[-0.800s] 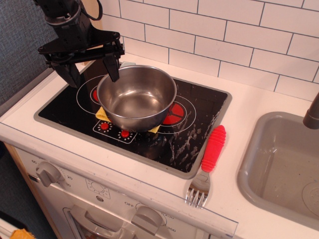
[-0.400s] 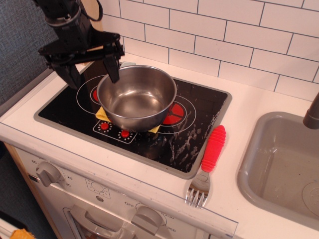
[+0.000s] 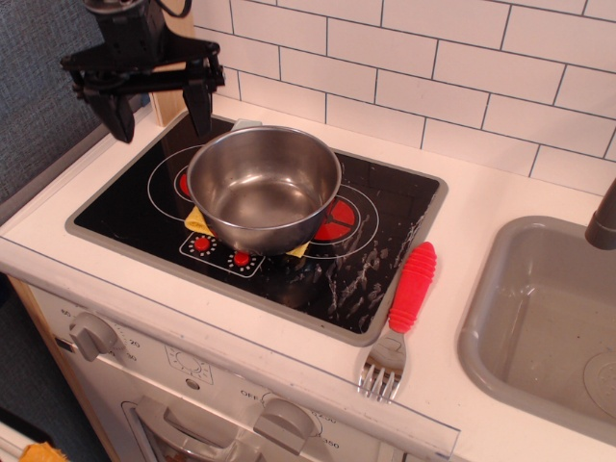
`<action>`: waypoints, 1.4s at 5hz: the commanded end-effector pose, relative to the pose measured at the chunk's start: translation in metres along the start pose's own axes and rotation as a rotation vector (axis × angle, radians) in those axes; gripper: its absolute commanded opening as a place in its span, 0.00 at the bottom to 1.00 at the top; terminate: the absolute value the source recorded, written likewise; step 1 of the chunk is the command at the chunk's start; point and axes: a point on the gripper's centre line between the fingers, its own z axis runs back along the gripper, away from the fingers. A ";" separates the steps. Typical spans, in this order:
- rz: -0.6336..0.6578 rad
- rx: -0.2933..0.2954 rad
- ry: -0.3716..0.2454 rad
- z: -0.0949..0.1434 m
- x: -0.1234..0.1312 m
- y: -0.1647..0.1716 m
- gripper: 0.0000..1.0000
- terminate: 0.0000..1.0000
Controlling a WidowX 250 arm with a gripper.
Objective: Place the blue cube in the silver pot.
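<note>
The silver pot (image 3: 265, 188) stands on the black stove top (image 3: 375, 241), between the left and right burners, and looks empty inside. A small pale grey-blue shape, the blue cube (image 3: 244, 124), peeks out just behind the pot's far rim; most of it is hidden by the pot. My gripper (image 3: 162, 115) hangs above the stove's back left corner, to the left of the cube and higher than the pot. Its two black fingers (image 3: 199, 108) are spread wide with nothing between them.
A yellow cloth (image 3: 197, 220) lies under the pot. A fork with a red handle (image 3: 412, 287) lies on the counter right of the stove. A grey sink basin (image 3: 539, 327) is at the right, with a dark faucet (image 3: 603, 223). White tiled wall behind.
The gripper has risen and moved back and to the left, away from the pot's left rim. It stays open. The pot and the cube have not moved.
</note>
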 end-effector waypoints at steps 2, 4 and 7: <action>0.015 -0.090 -0.152 0.005 0.060 -0.007 1.00 0.00; -0.026 -0.072 -0.133 -0.026 0.094 -0.017 1.00 0.00; -0.070 -0.080 -0.061 -0.066 0.090 -0.047 1.00 0.00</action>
